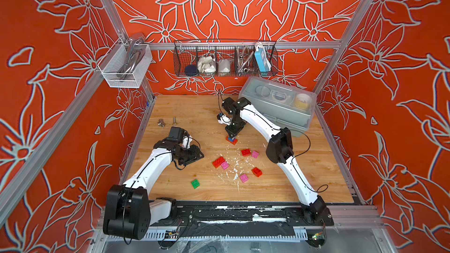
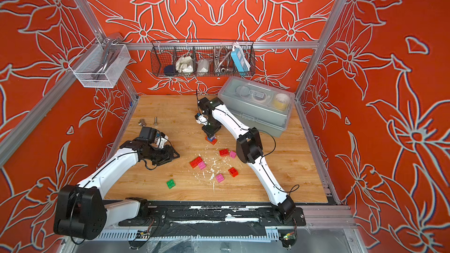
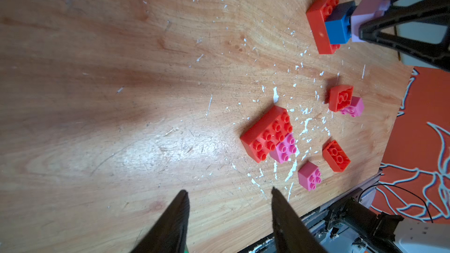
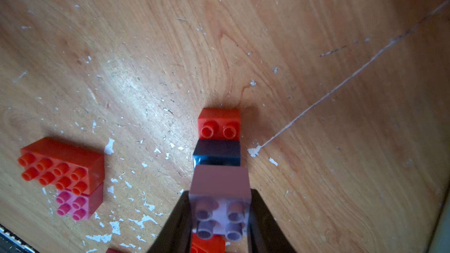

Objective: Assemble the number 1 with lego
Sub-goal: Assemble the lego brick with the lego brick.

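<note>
My right gripper [image 4: 220, 192] is shut on a lilac lego brick [image 4: 220, 205], studs facing the camera. The lilac brick sits on a blue brick [image 4: 216, 153], which sits on a long red brick [image 4: 219, 124] lying on the table; the stack [image 1: 231, 139] is mid-table. My left gripper [image 3: 229, 191] hovers open and empty over bare wood, left of the loose lego. Loose pieces: a red brick [image 1: 218, 162] touching a pink one [image 1: 224, 165], a red [image 1: 246, 152] and pink [image 1: 255, 154] pair, a red [image 1: 256, 172], a pink [image 1: 244, 178] and a green [image 1: 195, 183].
A grey lidded plastic box [image 1: 280, 108] stands at the back right, close behind the right arm. Two metal bolts [image 1: 161, 122] lie at the back left. White flakes [image 1: 235, 170] litter the wood among the bricks. A wire basket [image 1: 225, 59] hangs on the back wall.
</note>
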`<move>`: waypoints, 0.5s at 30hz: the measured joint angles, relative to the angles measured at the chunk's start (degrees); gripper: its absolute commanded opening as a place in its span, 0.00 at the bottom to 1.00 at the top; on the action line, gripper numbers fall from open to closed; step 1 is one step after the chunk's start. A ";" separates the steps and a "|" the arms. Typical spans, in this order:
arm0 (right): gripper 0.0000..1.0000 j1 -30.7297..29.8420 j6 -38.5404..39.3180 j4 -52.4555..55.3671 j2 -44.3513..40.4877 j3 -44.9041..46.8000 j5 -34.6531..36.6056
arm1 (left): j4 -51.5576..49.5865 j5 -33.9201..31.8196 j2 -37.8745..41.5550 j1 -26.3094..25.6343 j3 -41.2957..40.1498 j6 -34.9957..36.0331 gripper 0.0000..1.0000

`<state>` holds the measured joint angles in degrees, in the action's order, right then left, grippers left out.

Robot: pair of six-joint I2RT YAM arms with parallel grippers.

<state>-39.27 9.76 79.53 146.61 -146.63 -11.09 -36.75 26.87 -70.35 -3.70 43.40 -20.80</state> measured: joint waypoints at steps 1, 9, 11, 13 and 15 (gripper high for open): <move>0.30 0.00 0.04 -0.04 0.02 -0.09 -0.20 | -0.02 0.00 0.00 0.00 0.00 0.02 0.54; 0.28 0.00 0.35 0.09 0.55 -0.74 -0.63 | -0.02 0.00 0.00 0.00 0.00 0.20 0.54; 0.28 -0.17 0.33 0.09 0.57 -0.74 0.02 | 0.00 0.00 -0.02 0.00 0.00 0.22 0.54; 0.28 -0.63 0.31 0.15 0.72 -0.98 1.16 | -0.02 0.00 -0.02 0.00 0.00 0.24 0.54; 0.28 -1.62 0.28 0.52 0.92 -1.46 2.67 | -0.02 0.00 -0.07 0.00 0.00 0.28 0.54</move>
<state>-40.88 10.04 80.05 147.52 -148.09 -8.43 -36.77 26.87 -70.41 -3.70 43.40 -20.51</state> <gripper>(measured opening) 0.356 0.537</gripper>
